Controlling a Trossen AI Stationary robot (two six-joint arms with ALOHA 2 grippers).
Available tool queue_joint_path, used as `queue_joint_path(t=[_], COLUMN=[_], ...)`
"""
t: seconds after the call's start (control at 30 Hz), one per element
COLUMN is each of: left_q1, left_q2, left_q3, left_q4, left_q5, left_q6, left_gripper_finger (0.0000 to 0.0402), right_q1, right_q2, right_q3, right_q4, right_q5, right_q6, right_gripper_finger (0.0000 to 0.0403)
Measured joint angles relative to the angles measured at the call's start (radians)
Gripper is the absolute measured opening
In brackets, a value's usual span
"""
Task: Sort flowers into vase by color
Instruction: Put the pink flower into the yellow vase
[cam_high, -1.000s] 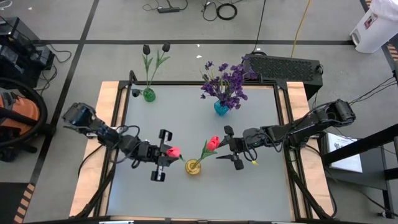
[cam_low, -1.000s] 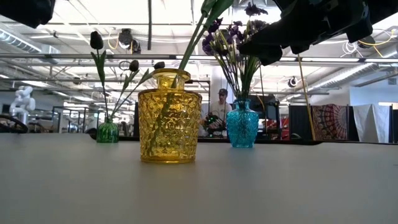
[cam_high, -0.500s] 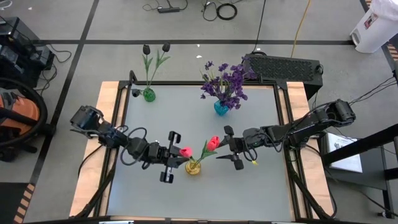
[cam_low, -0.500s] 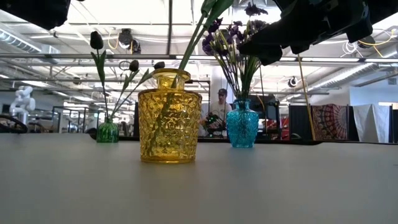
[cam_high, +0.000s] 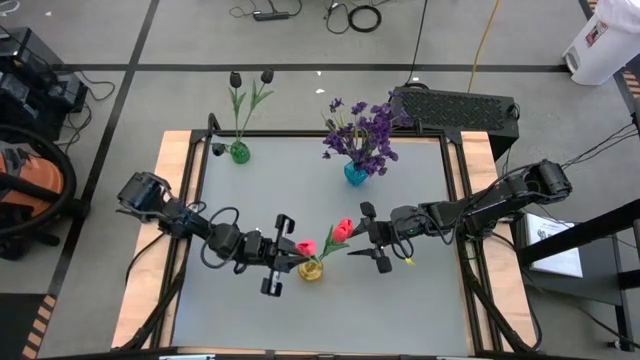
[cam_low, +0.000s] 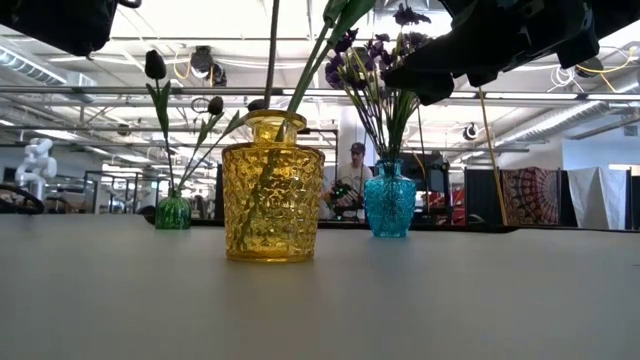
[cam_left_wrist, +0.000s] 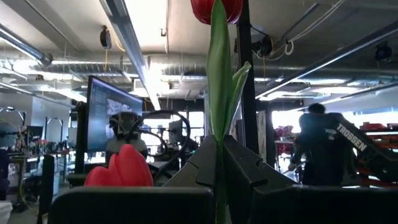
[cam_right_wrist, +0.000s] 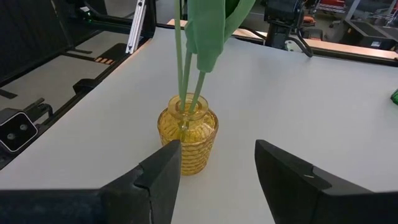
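A yellow glass vase (cam_high: 311, 268) (cam_low: 273, 200) stands near the table's middle with a red-pink tulip (cam_high: 343, 229) in it. My left gripper (cam_high: 292, 254) is just left of the vase, shut on a second red-pink tulip (cam_high: 305, 246). In the left wrist view this tulip's bloom (cam_left_wrist: 216, 7) is above the fingers. My right gripper (cam_high: 374, 238) hangs open just right of the vase, and its fingers stand apart, higher than the vase (cam_right_wrist: 187, 134), without touching it. My left gripper pinches the tulip's green stem and leaf (cam_left_wrist: 217, 155) between its two fingers, some way below the bloom. The fingers come from the table's left, slanting upward, and lie across the stem. The stem stands about upright, bloom up, and its lower end reaches into the yellow vase's mouth (cam_right_wrist: 185, 109).
A small green vase (cam_high: 238, 152) with near-black tulips stands at the far left. A blue vase (cam_high: 356, 172) with purple flowers stands at the far middle. Wooden rails (cam_high: 175, 200) border the table's sides. A person (cam_low: 357, 155) shows in the room behind.
My left gripper has gone toward the table's right and a little down, up to the yellow vase, carrying the red-pink tulip. The tulip's stem now stands over the vase's mouth. My right gripper has kept still.
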Motion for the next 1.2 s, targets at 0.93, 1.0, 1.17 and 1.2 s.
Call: queue_joint_path(t=[0.93, 1.0, 1.17, 1.2], left_q1=[0.035, 0.035, 0.035, 0.036], left_q2=[0.006, 0.006, 0.008, 0.008], left_q3=[0.0, 0.0, 0.0, 0.0], left_q4=[0.004, 0.003, 0.003, 0.004], left_q5=[-0.002, 0.001, 0.001, 0.001], left_q6=[0.0, 0.0, 0.0, 0.0], left_gripper_finger=[0.0015, 0.0015, 0.0015, 0.0015], right_q1=[0.0, 0.0, 0.0, 0.0], right_q2=[0.0, 0.0, 0.0, 0.0], right_q3=[0.0, 0.0, 0.0, 0.0], right_q4=[0.0, 0.0, 0.0, 0.0], right_q5=[0.0, 0.0, 0.0, 0.0], right_q6=[0.0, 0.0, 0.0, 0.0], right_gripper_finger=[0.0196, 0.0196, 0.0196, 0.0196])
